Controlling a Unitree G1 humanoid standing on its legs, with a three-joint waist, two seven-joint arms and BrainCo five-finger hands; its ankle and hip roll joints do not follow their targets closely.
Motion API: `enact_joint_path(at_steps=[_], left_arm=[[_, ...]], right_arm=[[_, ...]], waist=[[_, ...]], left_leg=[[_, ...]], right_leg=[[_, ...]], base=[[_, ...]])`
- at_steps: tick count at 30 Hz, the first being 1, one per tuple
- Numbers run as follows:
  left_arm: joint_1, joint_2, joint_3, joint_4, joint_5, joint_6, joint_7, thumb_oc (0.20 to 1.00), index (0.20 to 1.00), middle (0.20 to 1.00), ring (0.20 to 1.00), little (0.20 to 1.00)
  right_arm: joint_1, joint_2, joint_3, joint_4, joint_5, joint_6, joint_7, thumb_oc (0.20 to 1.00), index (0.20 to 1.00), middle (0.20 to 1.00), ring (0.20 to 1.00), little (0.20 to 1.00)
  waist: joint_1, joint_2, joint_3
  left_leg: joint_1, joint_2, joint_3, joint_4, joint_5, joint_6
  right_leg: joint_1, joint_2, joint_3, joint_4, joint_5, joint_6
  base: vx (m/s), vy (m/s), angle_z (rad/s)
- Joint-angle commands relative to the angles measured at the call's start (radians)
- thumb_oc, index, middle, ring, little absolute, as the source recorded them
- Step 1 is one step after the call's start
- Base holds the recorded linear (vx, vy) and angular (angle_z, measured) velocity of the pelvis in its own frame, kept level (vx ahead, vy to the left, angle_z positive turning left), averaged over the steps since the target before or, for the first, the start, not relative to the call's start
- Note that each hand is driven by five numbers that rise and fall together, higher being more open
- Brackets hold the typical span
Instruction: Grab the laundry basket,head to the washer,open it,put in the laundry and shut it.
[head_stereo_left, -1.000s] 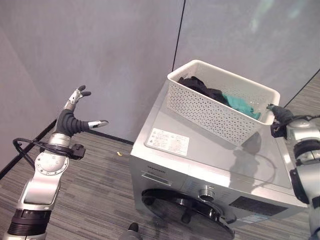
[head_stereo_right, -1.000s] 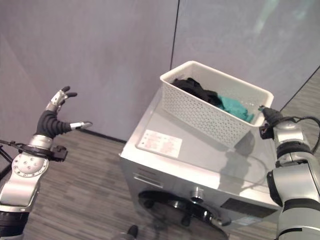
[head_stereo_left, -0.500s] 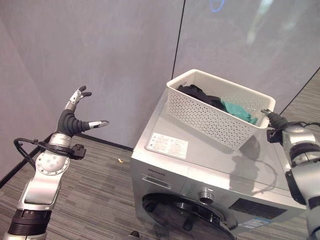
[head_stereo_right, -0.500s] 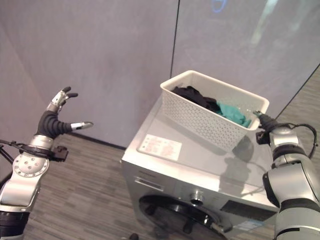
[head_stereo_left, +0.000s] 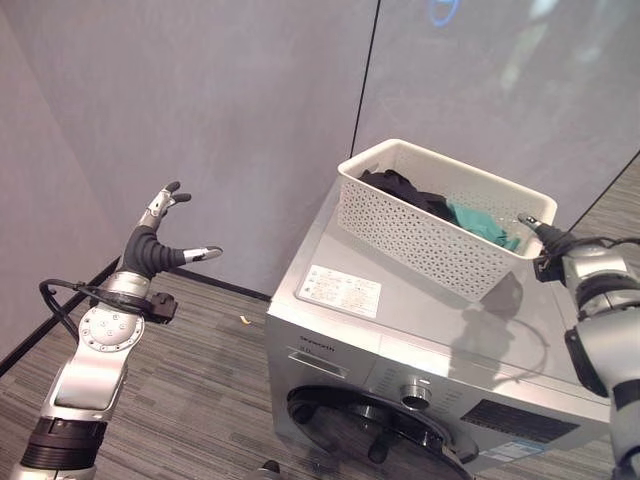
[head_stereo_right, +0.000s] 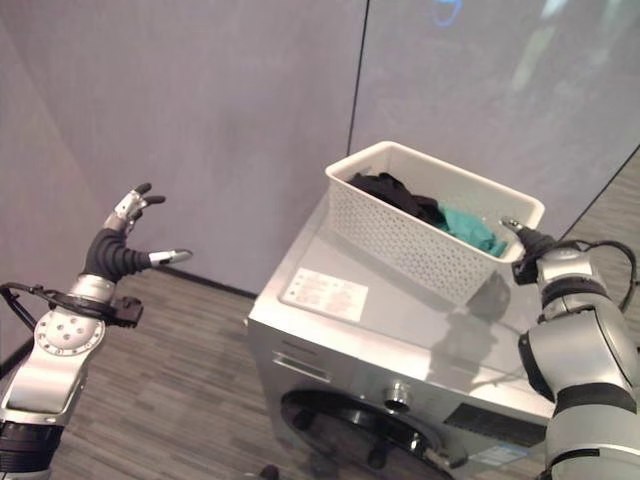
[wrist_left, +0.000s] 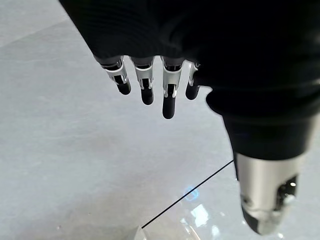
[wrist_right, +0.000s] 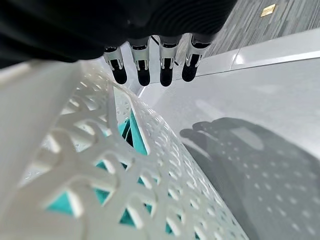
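A white perforated laundry basket (head_stereo_left: 420, 235) sits on top of the silver washer (head_stereo_left: 420, 315). Black clothes (head_stereo_left: 400, 188) and a teal garment (head_stereo_left: 480, 222) lie inside. My right hand (head_stereo_left: 548, 240) is at the basket's right end with its thumb on the rim. In the right wrist view its fingers (wrist_right: 143, 70) curl down the outside of the basket wall (wrist_right: 100, 165). My left hand (head_stereo_left: 150, 255) is raised in the air well left of the washer, fingers (wrist_left: 168, 97) spread, holding nothing.
The washer's dark round door (head_stereo_left: 370, 435) faces me low at the front, with a knob (head_stereo_left: 415, 395) above it. Grey wall panels (head_stereo_left: 250, 100) stand close behind the washer. Striped grey floor (head_stereo_left: 200, 390) lies to its left.
The whole picture has shifted a little, so the camera moved. Basket, washer and both hands keep about the same places relative to each other.
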Motion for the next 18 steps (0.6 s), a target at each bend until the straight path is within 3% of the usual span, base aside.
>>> enact_joint_path(at_steps=[1, 10, 18], left_arm=[[-0.049, 0.035, 0.022, -0.042, -0.014, -0.054, 0.024, 1.000, 1.000, 1.000, 1.000, 1.000], [-0.059, 0.051, 0.027, -0.023, -0.016, -0.056, 0.033, 1.000, 1.000, 1.000, 1.000, 1.000], [-0.052, 0.056, 0.053, -0.012, 0.013, -0.057, 0.025, 1.000, 1.000, 1.000, 1.000, 1.000]], right_arm=[[-0.140, 0.041, 0.035, 0.021, 0.076, -0.017, 0.004, 1.000, 1.000, 1.000, 1.000, 1.000], [-0.212, -0.020, 0.134, -0.005, 0.005, -0.022, 0.005, 1.000, 1.000, 1.000, 1.000, 1.000], [-0.180, -0.195, 0.245, -0.151, -0.137, -0.044, 0.046, 1.000, 1.000, 1.000, 1.000, 1.000]], waist=[[0.059, -0.005, 0.020], [0.055, -0.015, 0.021], [0.025, -0.030, 0.022]], left_leg=[[0.019, 0.046, -0.031, 0.135, -0.232, 0.024], [0.017, 0.042, -0.032, 0.134, -0.231, 0.024], [0.020, 0.045, -0.033, 0.133, -0.234, 0.025]], right_leg=[[-0.061, -0.058, -0.063, 0.048, 0.006, 0.025], [-0.064, -0.063, -0.066, 0.053, 0.007, 0.029], [-0.073, -0.064, -0.069, 0.082, -0.004, 0.031]], base=[[0.00, 0.000, 0.00], [0.00, 0.000, 0.00], [0.00, 0.000, 0.00]])
